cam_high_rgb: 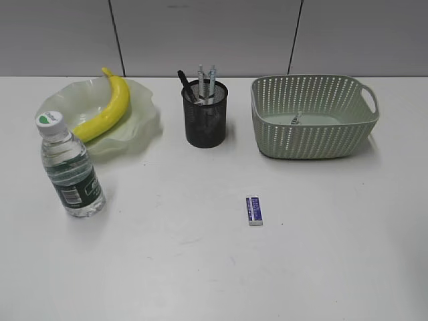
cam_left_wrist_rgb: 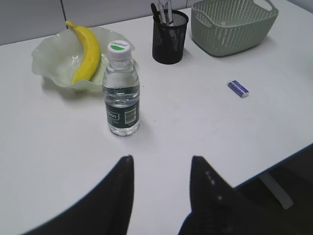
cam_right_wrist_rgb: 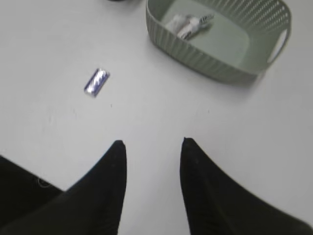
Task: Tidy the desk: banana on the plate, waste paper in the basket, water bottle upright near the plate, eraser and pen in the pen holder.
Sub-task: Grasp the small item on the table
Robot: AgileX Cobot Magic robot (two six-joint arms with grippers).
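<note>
Ahead of the empty, half-spread right pincer [cam_right_wrist_rgb: 150,143], only the eraser [cam_right_wrist_rgb: 96,82] remains loose on the bench [cam_high_rgb: 200,267].

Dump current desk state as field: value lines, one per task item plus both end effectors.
banana: yellow curved banana lying in translucent green wavy plate
bottle: clear plastic water bottle upright, near the plate
paper: crumpled white scrap inside sage-green perforated basket
pens: in black mesh pen holder
eraser: small blue-white eraser on the desk, not in holder
left end effector: open, empty
right end effector: open, empty
</note>
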